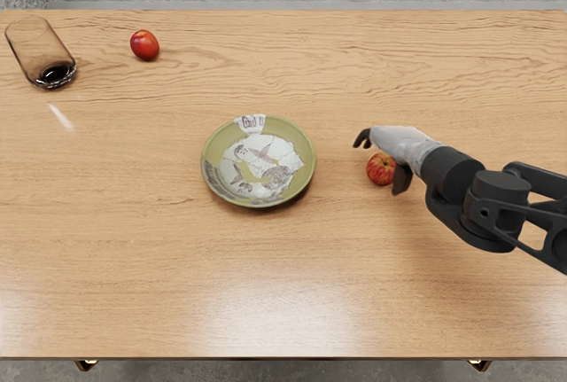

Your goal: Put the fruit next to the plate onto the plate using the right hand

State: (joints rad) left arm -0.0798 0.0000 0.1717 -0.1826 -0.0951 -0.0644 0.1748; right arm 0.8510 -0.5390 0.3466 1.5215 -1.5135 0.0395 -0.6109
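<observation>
A red apple (380,168) lies on the wooden table to the right of a green-rimmed plate (213,147) with a bird pattern. My right hand (383,155) comes in from the right edge and sits just over and beside the apple, fingers spread around it: one dark fingertip (361,140) reaches up-left, and the thumb (401,179) hangs down at the apple's right side. The fingers are not closed on the fruit. The apple's right part is hidden behind the hand. The left arm does not show.
A second red apple (144,44) rests far back left. A brown glass (40,51) stands upright at the far left corner. The table's front edge runs along the bottom.
</observation>
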